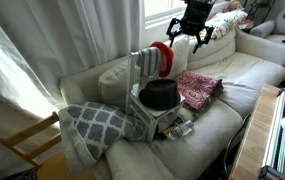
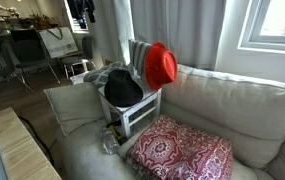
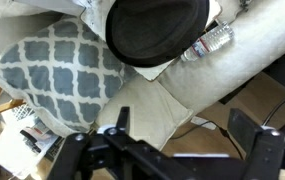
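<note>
Red hat (image 1: 162, 58) hooked on the upright slatted back of a small white chair (image 1: 147, 112), near the left end of a pale sofa (image 1: 244, 62). Standing on edge, long axis close to vertical, broad rounded face turned outward from the slats; seen edge-on as a crescent in an exterior view, and as a tall red oval (image 2: 160, 65) in an exterior view.

Claw (image 1: 190, 42) hanging just above and to the right of the red hat, apart from it, fingers spread wide, released, gripping nothing.

Black hat (image 1: 160, 94) resting on the white chair, just below the red hat and nearer. Red patterned cushion (image 1: 198, 88) on the seat just right of the white chair. Grey-and-white lattice pillow (image 1: 94, 125) leaning at the white chair's left. Clear plastic bottle (image 3: 207, 42) lying on the seat, close beside the black hat's brim in the wrist view. Wooden chair (image 1: 27, 145) at the near left, off the sofa.
</note>
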`<state>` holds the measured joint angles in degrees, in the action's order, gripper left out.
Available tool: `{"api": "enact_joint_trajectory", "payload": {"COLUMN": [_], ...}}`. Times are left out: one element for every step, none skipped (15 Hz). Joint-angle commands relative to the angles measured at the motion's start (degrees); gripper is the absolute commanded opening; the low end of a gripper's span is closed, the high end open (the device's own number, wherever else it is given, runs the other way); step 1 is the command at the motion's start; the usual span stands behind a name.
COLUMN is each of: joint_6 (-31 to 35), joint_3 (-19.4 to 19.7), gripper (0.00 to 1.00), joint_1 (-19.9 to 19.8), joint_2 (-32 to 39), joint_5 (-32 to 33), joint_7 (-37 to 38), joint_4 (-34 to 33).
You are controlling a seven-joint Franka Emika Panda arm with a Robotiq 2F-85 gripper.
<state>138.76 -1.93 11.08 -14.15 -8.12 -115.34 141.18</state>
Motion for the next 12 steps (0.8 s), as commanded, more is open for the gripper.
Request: {"api": "enact_joint_trajectory", "payload": {"joint_6": [-9.15, -11.14, -13.23, -14.83, -16.59, -17.57, -18.37, -15.89, -16.58, -16.90, -16.96, -16.96], "joint_3": [1.68, 1.54, 1.57, 1.49, 1.58, 1.48, 1.40, 0.81, 0.80, 0.79, 0.79, 0.79], "gripper": [1.00, 1.00, 1.00, 1.00, 1.00, 1.00, 1.00, 1.00, 1.00, 1.00, 1.00, 1.00], "joint_1": [0.75, 0.47, 0.43, 0.30, 0.44, 0.41, 0.38, -0.04, -0.05, -0.06, -0.06, -0.06], "joint_2": [-3.22, -3.55, -3.78, -3.84, -3.88, -3.95, -3.93, -3.74, -3.74, -3.74, -3.73, -3.72], "joint_5": [-1.65, -0.57, -0.39, 0.00, -0.28, -0.32, -0.42, -0.33, -0.34, -0.34, -0.34, -0.34], "joint_7": [-4.59, -4.59, -4.94, -5.25, -6.14, -6.51, -6.91, -4.76, -5.12, -5.26, -5.34, -5.38], "joint_4": [-4.11, -5.36, -6.68, -7.78, -8.83, -9.65, -10.24, -9.23, -9.79, -10.11, -10.19, -10.19]}}
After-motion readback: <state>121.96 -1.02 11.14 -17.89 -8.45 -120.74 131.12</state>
